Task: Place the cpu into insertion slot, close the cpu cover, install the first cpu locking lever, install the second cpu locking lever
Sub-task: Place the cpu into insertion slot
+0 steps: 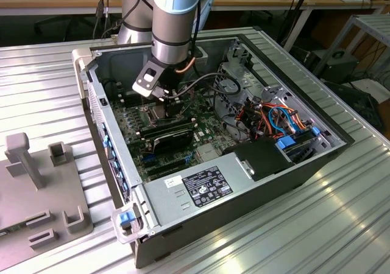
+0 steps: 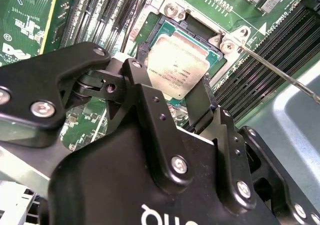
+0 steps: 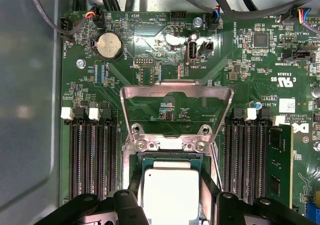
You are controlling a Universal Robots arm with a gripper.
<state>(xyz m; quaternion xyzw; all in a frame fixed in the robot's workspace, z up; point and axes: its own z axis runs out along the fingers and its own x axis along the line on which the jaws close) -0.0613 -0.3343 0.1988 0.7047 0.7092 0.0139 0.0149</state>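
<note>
Matte-black pincer (image 2: 172,80) tight on square cpu (image 2: 182,60)

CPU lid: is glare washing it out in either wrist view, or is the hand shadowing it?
First wrist view: the cpu glares near white. Second wrist view: it is evenly lit, markings visible, with no clear shadow from the hand.

the cpu (image 2: 182,60) sits between the gripper (image 3: 171,185) fingers over the insertion slot (image 2: 199,32). the cpu cover (image 3: 175,89) stands raised beyond it; memory slots (image 3: 92,157) flank both sides.
</note>
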